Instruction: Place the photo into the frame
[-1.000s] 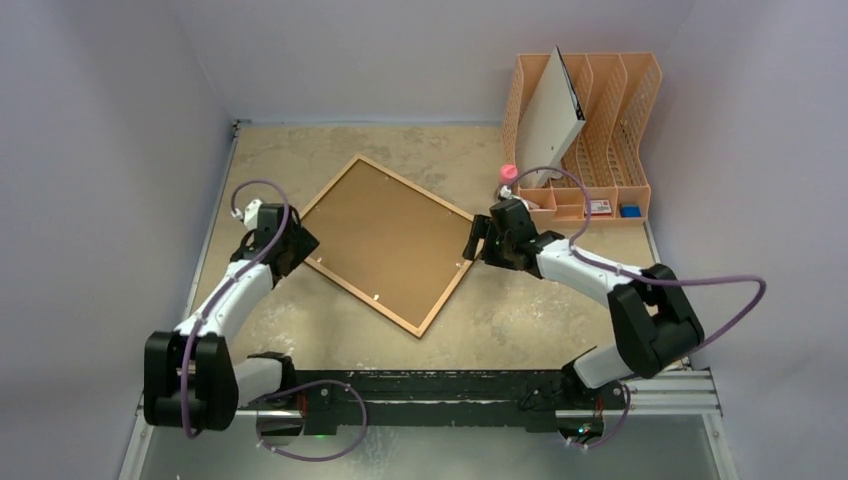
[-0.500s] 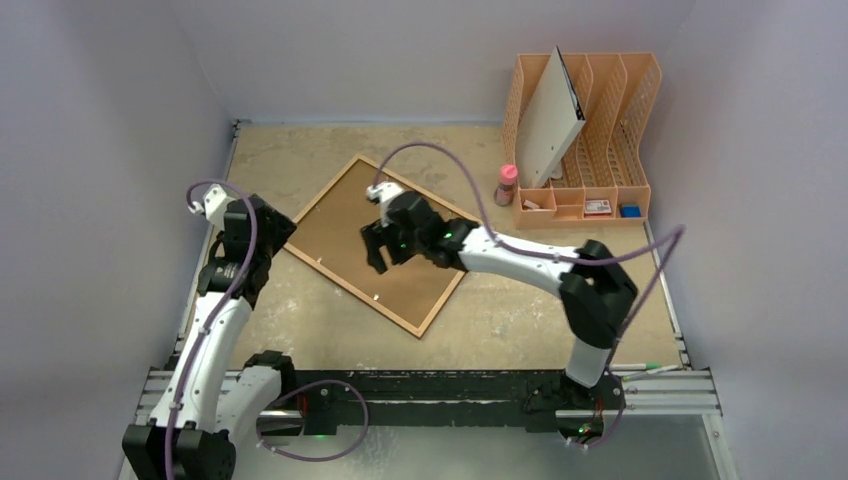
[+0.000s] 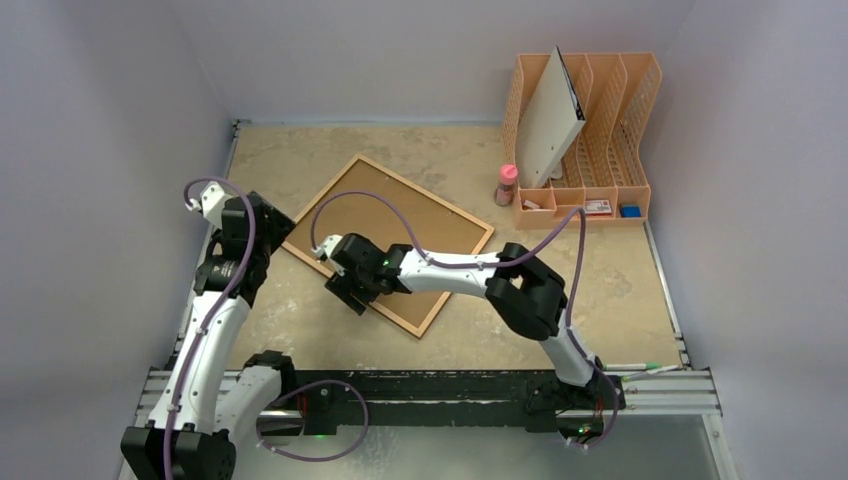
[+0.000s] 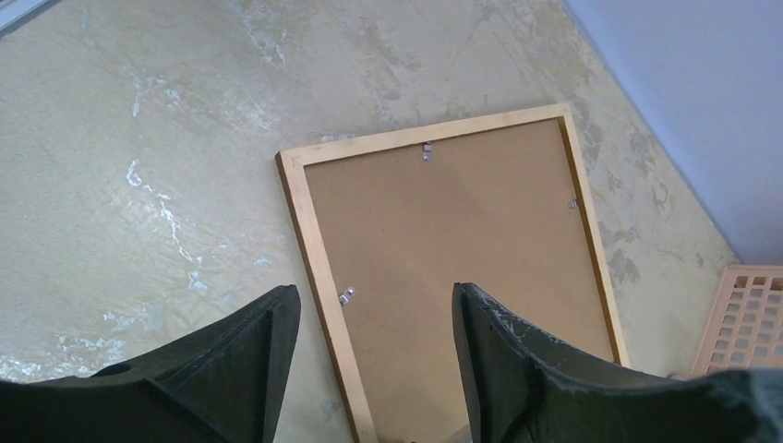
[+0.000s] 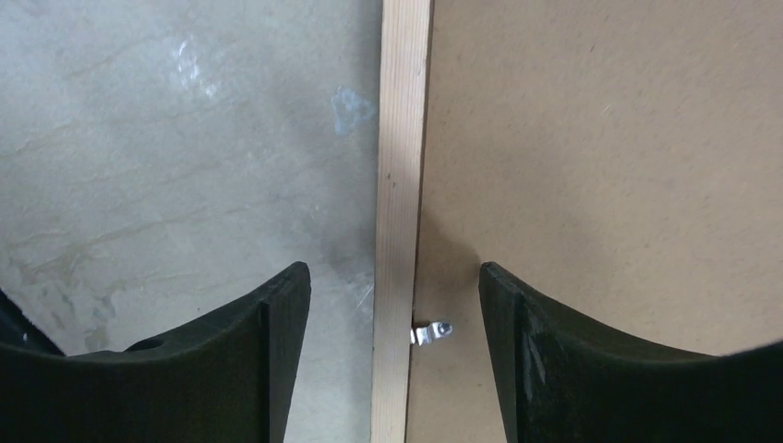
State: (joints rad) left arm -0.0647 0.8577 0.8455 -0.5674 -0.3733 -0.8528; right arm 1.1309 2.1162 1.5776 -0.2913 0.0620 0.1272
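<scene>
Noting the right gripper (image 5: 392,277) hovering low, jaws standing apart and holding nothing. Finding the frame (image 5: 402,138) lying back-up on the table (image 5: 166,138), with its pale wooden rail running straight between the two fingers, the brown backing board (image 5: 600,166) spreading under one finger and bare table under the other. Spotting a small metal clip (image 5: 432,332) just inside the rail, close below the gap between the fingers, with its tab reaching over the board edge. Noting the left gripper (image 4: 374,291) likewise open and empty, raised over the frame's edge and touching nothing.

Not finding the photo in any view. Possibly looking at it in the pale panel (image 3: 550,120) leaning in the orange rack (image 3: 630,130), well beyond the right gripper, though with no printed face showing.

Judging the step in hand as freeing the backing board. Advising lowering one fingertip beside the clip tab, then sweeping it sideways toward the rail until clear of the board, keeping pressure light to avoid sliding the frame. Advising bracing the rail with the left gripper, and repeating at each remaining clip before lifting the board.
</scene>
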